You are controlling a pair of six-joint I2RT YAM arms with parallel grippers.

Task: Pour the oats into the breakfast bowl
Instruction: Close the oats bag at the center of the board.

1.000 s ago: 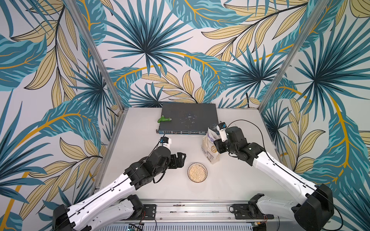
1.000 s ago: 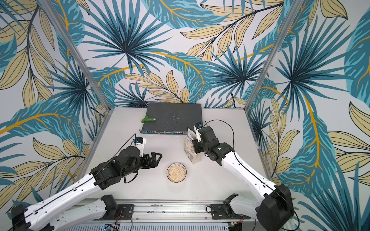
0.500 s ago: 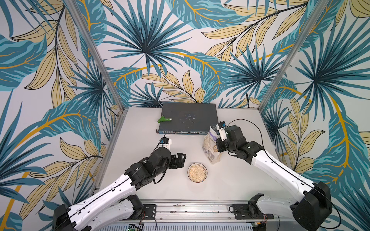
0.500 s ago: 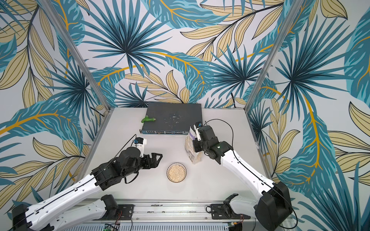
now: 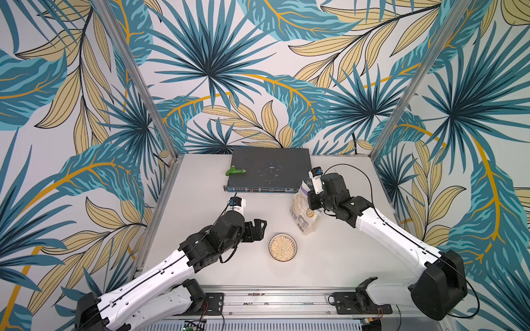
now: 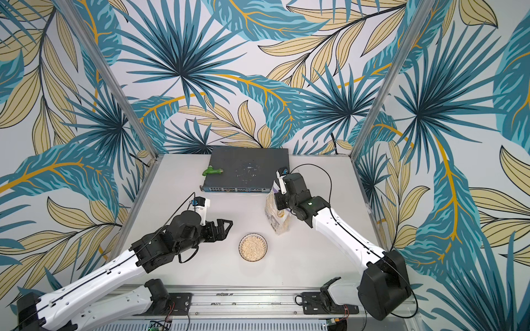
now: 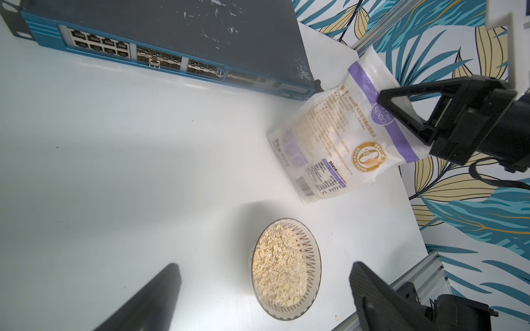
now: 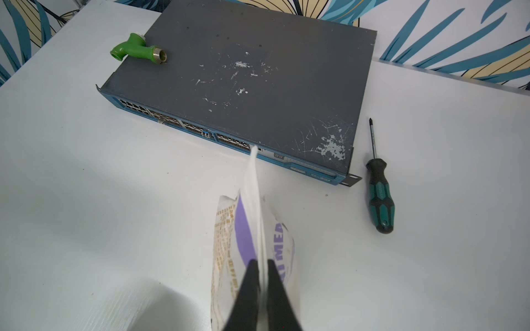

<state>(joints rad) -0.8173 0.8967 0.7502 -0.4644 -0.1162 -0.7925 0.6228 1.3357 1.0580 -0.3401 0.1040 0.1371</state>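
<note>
In both top views, the oats pouch [image 5: 304, 212] is standing on the table [image 5: 195, 206], right of centre, just near the network switch [image 5: 269, 169]. The right gripper [image 5: 311, 201] is pinching the pouch's upper part. The breakfast bowl [image 5: 294, 247], full of flakes [image 5: 282, 248], is sitting near-left of the pouch. The left gripper [image 5: 261, 229] is hanging left of the bowl, spread wide.

In the left wrist view, its fingers [image 7: 155, 298] are flanking the bowl.

In the right wrist view, the jaws are pressing together on the pouch's top seam, and a screwdriver [image 8: 378, 189] is lying right of the switch.
</note>
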